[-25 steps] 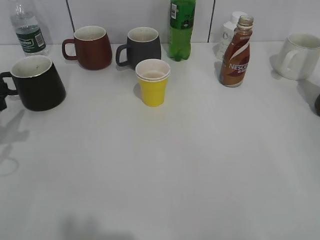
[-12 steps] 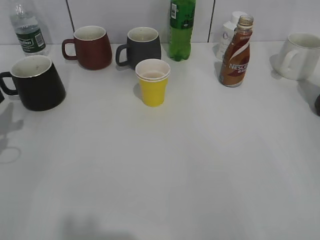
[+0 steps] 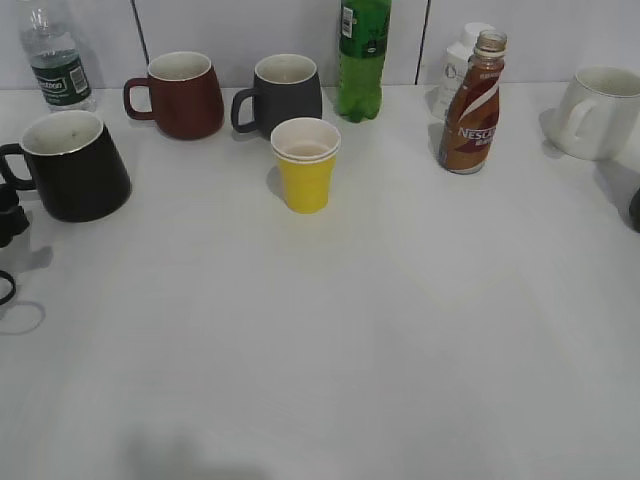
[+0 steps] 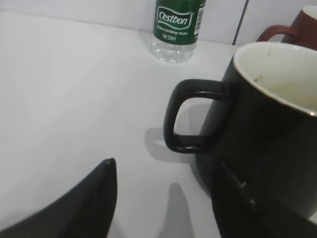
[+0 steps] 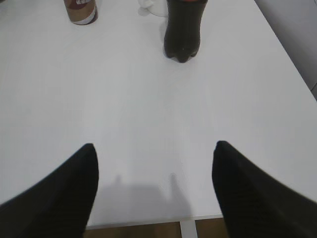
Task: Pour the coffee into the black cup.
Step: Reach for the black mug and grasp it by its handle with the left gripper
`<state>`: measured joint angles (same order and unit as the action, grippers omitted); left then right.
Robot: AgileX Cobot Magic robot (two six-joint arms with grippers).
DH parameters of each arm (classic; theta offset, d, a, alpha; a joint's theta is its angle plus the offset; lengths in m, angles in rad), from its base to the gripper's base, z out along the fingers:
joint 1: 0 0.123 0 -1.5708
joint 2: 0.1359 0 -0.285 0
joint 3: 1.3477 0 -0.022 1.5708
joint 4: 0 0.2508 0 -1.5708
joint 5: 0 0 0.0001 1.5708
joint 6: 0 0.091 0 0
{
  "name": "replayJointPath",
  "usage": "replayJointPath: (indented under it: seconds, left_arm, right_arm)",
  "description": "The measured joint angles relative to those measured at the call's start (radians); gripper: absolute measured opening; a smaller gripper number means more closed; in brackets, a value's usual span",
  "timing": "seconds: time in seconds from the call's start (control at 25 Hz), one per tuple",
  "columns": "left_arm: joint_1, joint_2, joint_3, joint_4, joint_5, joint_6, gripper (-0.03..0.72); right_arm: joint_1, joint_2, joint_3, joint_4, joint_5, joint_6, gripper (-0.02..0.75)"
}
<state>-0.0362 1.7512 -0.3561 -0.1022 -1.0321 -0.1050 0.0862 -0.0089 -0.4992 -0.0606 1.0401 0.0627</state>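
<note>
Left pincer (image 4: 163, 198) gaping beside black cup (image 3: 75, 165) handle; right pincer (image 5: 154, 183) hanging wide, needing a square approach to coffee (image 3: 472, 105).

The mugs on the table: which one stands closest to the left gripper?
The black mug at the far left, with the left gripper right beside its handle. The maroon mug, the grey mug and the white mug stand farther away.

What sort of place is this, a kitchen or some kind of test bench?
Probably a lab test bench, not a kitchen: a bare white table against a plain panelled wall, with mugs and bottles like the Nescafe coffee bottle and black cup set out, and a robot gripper beside them.
</note>
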Motion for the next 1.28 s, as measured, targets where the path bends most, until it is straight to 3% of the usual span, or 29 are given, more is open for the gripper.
replayJointPath:
  seconds: [0.44, 1.08, 1.28]
  left_arm:
    - [0.086, 0.025, -0.084, 0.149, 0.016, 0.0, 0.459]
    - [0.092, 0.119, -0.204, 0.174, 0.063, 0.0, 0.45]
    - [0.129, 0.12, -0.222, 0.227, 0.076, 0.002, 0.45]
  right_arm:
    - [0.0, 0.0, 0.0, 0.0, 0.0, 0.0, 0.561]
    - [0.0, 0.0, 0.0, 0.0, 0.0, 0.0, 0.561]
    - [0.0, 0.0, 0.0, 0.0, 0.0, 0.0, 0.561]
